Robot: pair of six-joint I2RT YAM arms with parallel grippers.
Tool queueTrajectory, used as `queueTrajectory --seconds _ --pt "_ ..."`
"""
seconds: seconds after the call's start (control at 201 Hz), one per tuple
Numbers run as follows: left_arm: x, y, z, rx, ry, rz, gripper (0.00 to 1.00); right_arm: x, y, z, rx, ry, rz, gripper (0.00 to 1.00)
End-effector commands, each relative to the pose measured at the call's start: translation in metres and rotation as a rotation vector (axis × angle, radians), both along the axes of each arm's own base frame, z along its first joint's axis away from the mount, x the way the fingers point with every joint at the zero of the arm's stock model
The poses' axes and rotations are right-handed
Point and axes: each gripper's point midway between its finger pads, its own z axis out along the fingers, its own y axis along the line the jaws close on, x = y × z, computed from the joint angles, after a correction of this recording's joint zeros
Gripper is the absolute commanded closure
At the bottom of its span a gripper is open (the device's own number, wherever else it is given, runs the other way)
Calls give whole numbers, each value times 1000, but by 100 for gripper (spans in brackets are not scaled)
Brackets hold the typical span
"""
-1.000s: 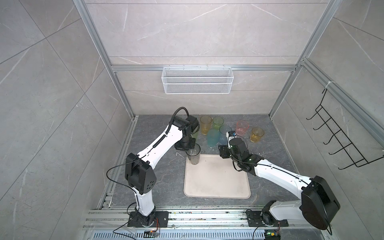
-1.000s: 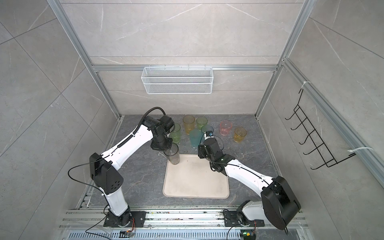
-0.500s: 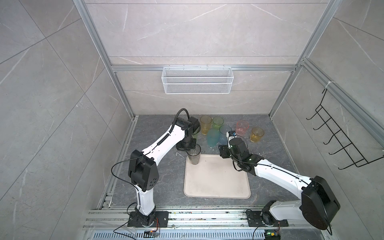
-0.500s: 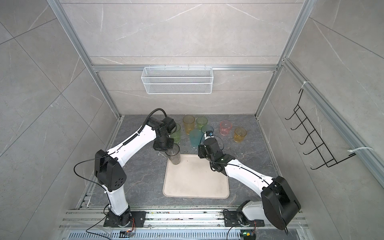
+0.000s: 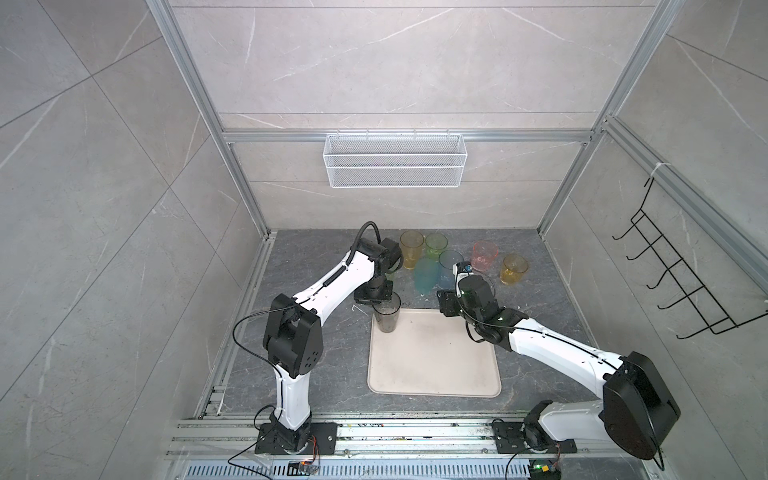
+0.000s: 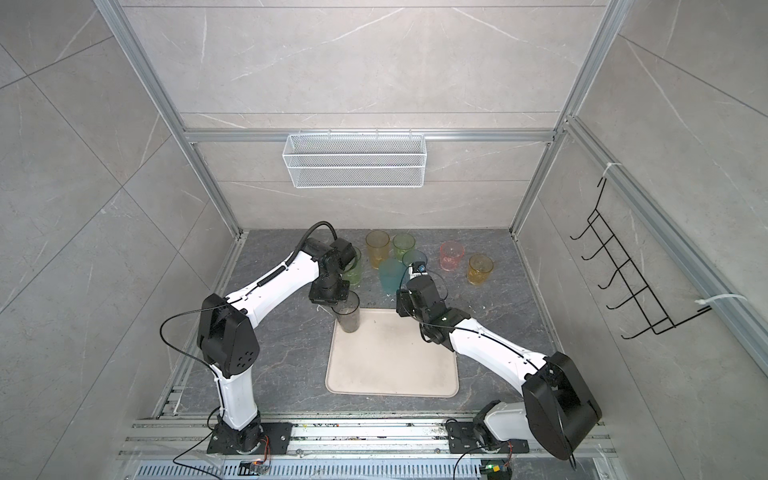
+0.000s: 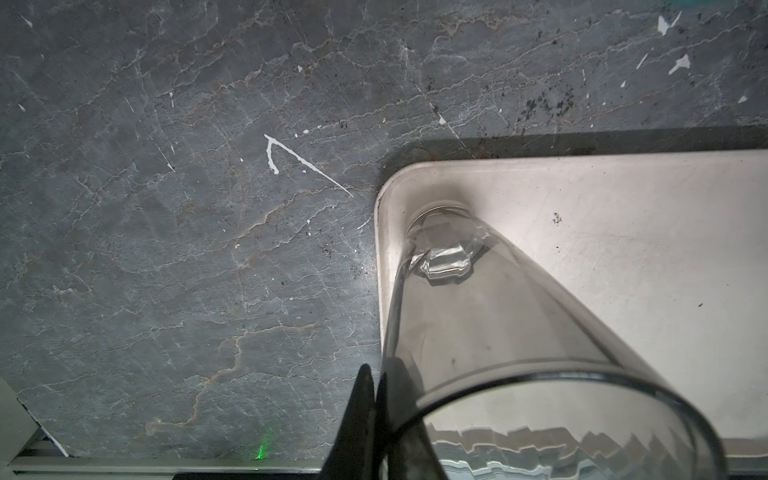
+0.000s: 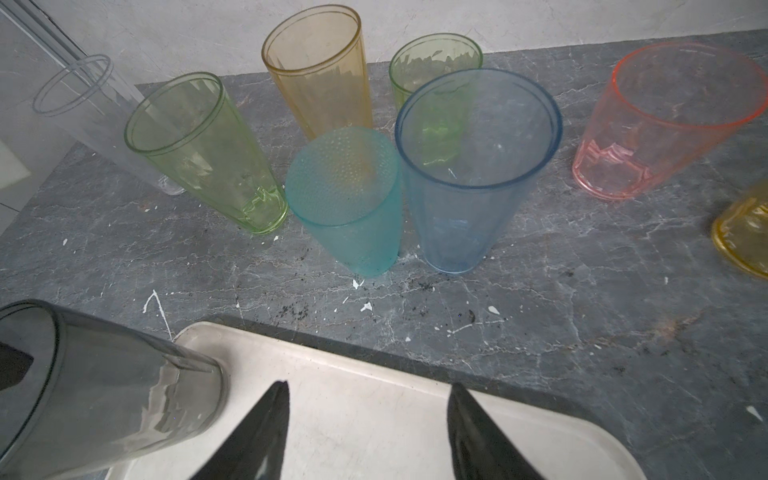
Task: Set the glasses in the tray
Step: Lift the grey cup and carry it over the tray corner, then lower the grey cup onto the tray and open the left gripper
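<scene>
Nearest on the desk [image 5: 316,357], the tray [image 5: 432,365] is lying flat, with the grey glass [image 5: 387,318] standing upright in its far left corner. The left hand [image 7: 371,419] is clamping together on that glass's rim. The right hand [image 8: 368,432] is hovering over the tray's far edge, its fingers [image 8: 257,432] spread apart and gripping nothing. Farther back, the teal glass [image 5: 424,274] and the blue glass [image 5: 448,266] are standing just beside each other on the desk, the pink glass [image 5: 484,255] sitting near them to the right.

The smoky grey glass [image 5: 387,319] stands upright in the beige tray [image 5: 436,361], far left corner.
</scene>
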Motion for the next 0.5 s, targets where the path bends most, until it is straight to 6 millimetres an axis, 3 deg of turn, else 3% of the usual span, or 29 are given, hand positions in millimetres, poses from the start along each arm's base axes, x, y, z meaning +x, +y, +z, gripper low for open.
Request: queueTrajectory --seconds 0.0,0.239,0.388,0.493 --pt "3 3 -3 16 -7 24 100 4 -2 11 6 -11 -20 38" --pt "4 3 -4 22 -2 27 100 4 -1 11 7 -11 -18 38" --pt "4 0 -1 7 -1 14 84 4 -1 11 8 -11 -19 38" --pt "5 -3 8 -17 -20 1 66 4 -2 10 6 -10 -20 38"
